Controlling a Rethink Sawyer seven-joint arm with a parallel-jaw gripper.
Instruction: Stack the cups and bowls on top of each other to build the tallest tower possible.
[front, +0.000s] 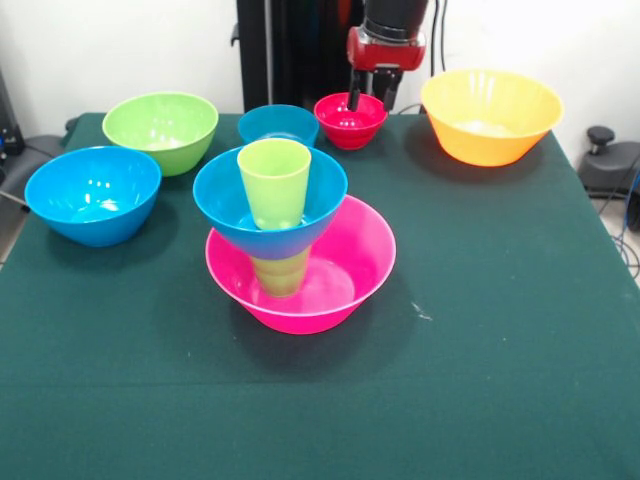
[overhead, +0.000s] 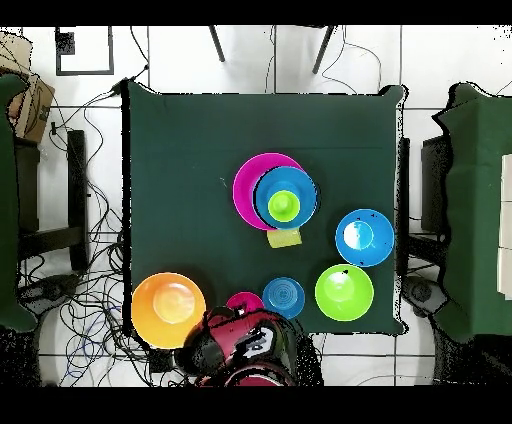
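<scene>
Your gripper (front: 367, 100) is on the move at the small red bowl (front: 350, 120), up at 12 o'clock on the table (front: 480, 330); one finger dips inside the rim, so it's straddling it (can't tell if it's pinching). The tower (front: 285, 215) sits mid-table: pink bowl (front: 340, 290), green cup (front: 280, 272), blue bowl (front: 225, 205), lime cup (front: 274, 180) on top.
</scene>
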